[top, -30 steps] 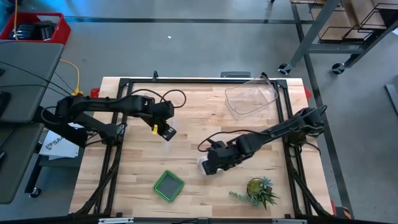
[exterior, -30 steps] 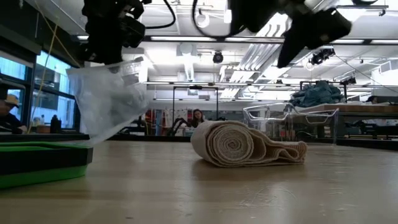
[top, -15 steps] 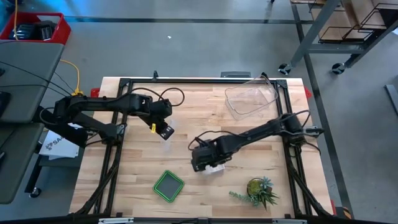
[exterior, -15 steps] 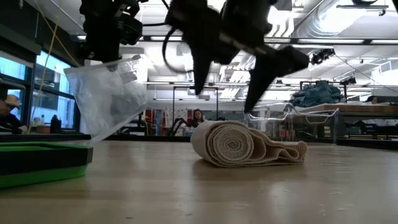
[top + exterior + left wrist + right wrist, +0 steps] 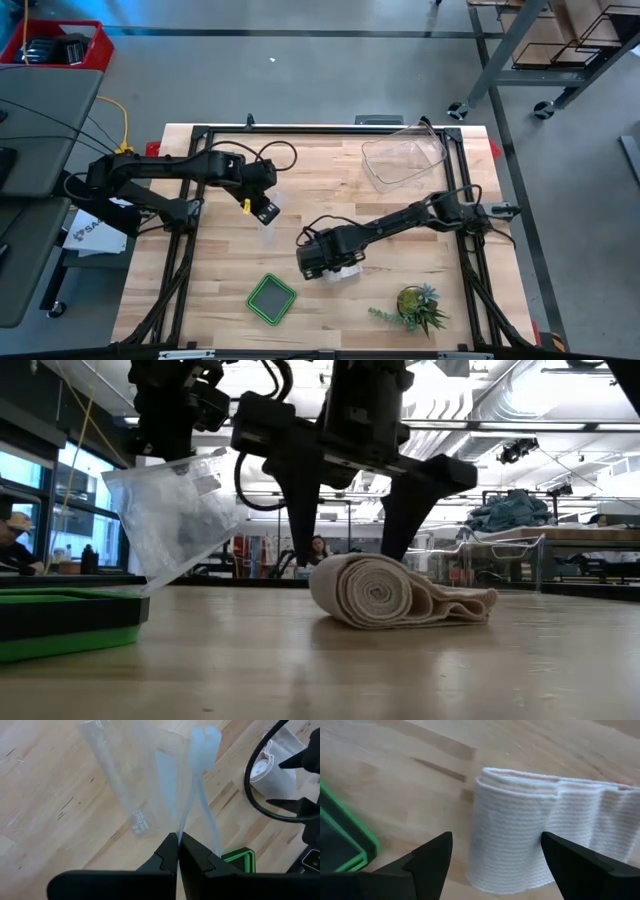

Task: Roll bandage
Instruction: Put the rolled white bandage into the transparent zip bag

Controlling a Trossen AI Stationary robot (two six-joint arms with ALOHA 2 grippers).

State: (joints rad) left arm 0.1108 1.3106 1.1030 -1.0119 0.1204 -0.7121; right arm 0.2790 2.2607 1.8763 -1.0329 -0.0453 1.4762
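On the table, white gauze bandage (image 5: 400, 592) partly rolled, right gripper (image 5: 345, 525) fingers wide apart above it

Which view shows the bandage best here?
The right wrist view: the bandage fills it, weave clear. The low view shows its spiral end and loose folds; the high view mostly hides it under the right gripper; the left wrist view shows it small at the upper right.
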